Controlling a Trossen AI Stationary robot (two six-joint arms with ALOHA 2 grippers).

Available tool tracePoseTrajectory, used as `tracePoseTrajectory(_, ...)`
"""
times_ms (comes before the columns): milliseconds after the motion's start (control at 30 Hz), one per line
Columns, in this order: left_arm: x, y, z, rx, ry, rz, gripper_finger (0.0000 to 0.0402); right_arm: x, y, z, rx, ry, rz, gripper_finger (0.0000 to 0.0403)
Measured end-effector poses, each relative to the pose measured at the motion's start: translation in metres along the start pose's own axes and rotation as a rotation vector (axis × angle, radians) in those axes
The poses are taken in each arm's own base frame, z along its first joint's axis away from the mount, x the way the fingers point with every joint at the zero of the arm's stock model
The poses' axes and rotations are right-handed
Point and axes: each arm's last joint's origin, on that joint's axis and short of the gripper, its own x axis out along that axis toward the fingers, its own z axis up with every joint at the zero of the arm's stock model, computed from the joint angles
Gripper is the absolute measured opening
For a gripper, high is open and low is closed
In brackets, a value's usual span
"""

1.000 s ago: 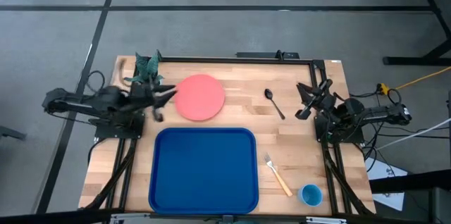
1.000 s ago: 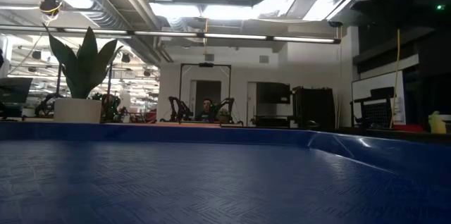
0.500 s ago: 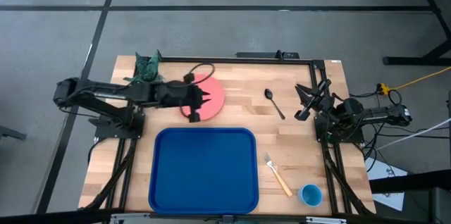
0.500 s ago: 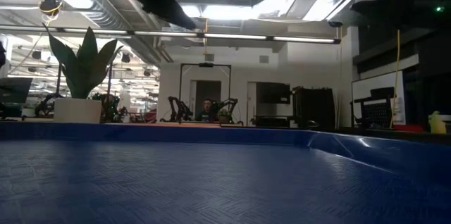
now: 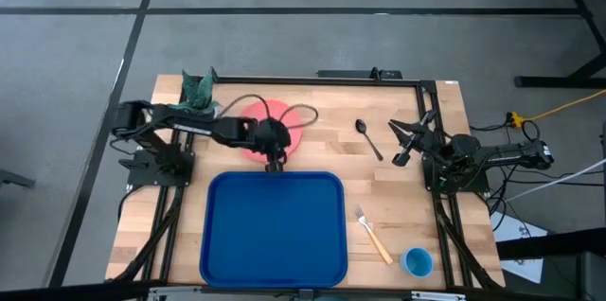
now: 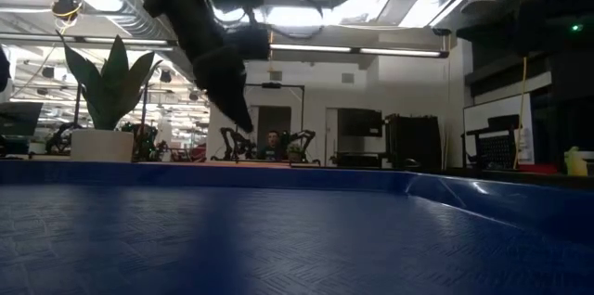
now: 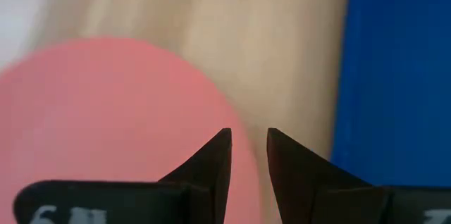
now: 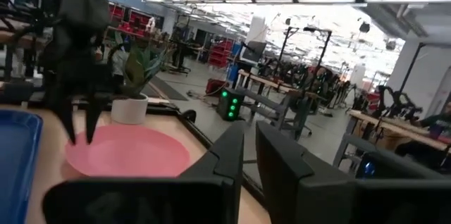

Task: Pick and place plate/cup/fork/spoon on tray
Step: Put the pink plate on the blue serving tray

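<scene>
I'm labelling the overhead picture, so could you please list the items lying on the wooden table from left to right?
Green potted plant → salmon-pink round plate → thin dark spoon → tan-handled fork → small light-blue cup.

The high camera is looking straight down on the whole worktop (image 5: pixel 322 145). The low one is sitting inside the tray (image 6: pixel 278 239), facing the far room. The left wrist camera is peering closely down at the plate (image 7: pixel 106 111); the right wrist camera is viewing it from across the worktop.

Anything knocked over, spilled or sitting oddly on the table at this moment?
Nothing stands out. The plate, spoon, fork and cup lie flat on the wood beside the bare tray; the left claw hangs at the plate's near edge.
</scene>
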Motion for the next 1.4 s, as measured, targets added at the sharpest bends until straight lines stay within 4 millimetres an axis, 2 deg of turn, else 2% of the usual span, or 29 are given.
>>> tracePoseTrajectory(200,0.018,-0.023,-0.010,0.069,0.061,0.041,0.0085,0.000,0.000,0.000,0.025,0.003,0.001,0.0045)
tracePoseTrajectory(433,0.015,-0.039,-0.013,0.082,0.034,0.161,0.0085,0.000,0.000,0.000,0.026,0.004,0.001,0.0045)
tracePoseTrajectory(600,0.019,-0.047,-0.015,0.067,0.037,0.156,0.0085,0.000,0.000,-0.001,0.025,0.005,0.001,0.0045)
tracePoseTrajectory(867,0.033,-0.048,-0.025,0.078,0.104,0.205,0.0085,0.000,0.002,-0.005,-0.007,0.045,0.015,0.0045)
tracePoseTrajectory(1400,0.035,-0.046,-0.028,0.095,0.114,0.295,0.0085,0.000,0.003,-0.007,0.008,0.066,0.022,0.0045)
